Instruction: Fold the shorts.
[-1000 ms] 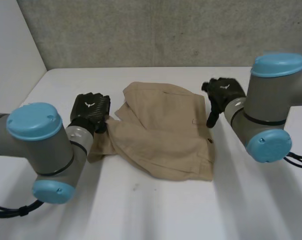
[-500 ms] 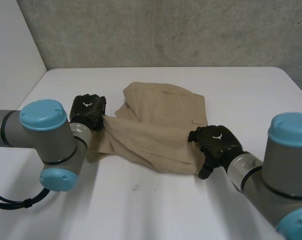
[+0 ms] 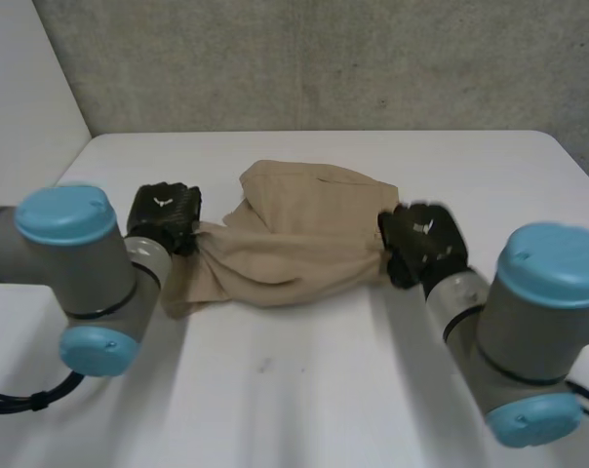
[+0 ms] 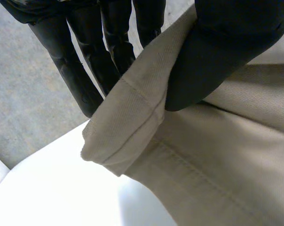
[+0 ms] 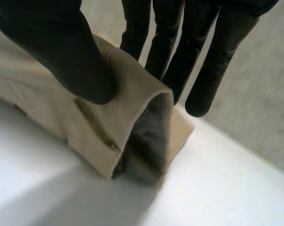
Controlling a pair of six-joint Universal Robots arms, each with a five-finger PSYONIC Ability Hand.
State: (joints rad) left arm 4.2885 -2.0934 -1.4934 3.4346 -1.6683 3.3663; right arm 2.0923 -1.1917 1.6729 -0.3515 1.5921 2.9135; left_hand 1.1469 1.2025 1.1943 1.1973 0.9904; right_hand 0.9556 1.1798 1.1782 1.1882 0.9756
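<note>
The left hand (image 3: 163, 216) pinches a hem of the shorts (image 3: 285, 244) between thumb (image 4: 222, 52) and straight fingers (image 4: 81, 75). The right hand (image 3: 423, 242) pinches the opposite edge the same way, thumb (image 5: 62, 56) on top and fingers (image 5: 165, 47) behind. The left arm (image 3: 80, 263) and right arm (image 3: 529, 312) hold the hands well apart.

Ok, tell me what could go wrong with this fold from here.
1. The left hand pinches only a thin hem of the shorts; it could slip out if pulled.
2. The right hand holds a bunched edge, so layers may separate.
3. Cloth sags loose by the left hand, so the fold may land creased.
</note>
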